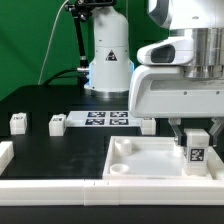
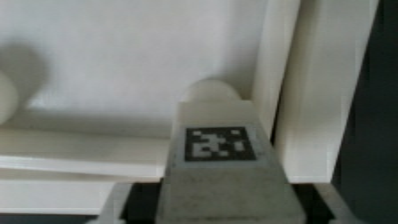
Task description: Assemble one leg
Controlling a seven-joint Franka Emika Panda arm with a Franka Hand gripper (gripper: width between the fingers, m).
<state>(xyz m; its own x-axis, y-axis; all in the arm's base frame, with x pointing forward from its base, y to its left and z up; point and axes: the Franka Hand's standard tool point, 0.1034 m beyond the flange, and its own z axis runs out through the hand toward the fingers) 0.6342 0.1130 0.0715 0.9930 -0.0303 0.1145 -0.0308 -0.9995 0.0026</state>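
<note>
My gripper [image 1: 196, 140] is shut on a leg [image 1: 196, 153], a small white block with a black-and-white tag. It holds the leg upright over the corner of the large white tray-like piece [image 1: 135, 160] at the exterior view's right. In the wrist view the leg [image 2: 217, 150] fills the space between my gripper's [image 2: 217, 205] dark fingers [image 2: 143, 203]. A round corner socket [image 2: 217, 92] of the tray lies just beyond the leg's end. Whether the leg touches the tray I cannot tell. Three more legs stand on the black table: two at the left [image 1: 18, 122] [image 1: 56, 123] and one near the tray [image 1: 147, 125].
The marker board [image 1: 105, 118] lies flat behind the tray. A white rail [image 1: 60, 188] runs along the table's front edge and turns up at the left [image 1: 5, 152]. The robot's white base [image 1: 105, 60] stands at the back.
</note>
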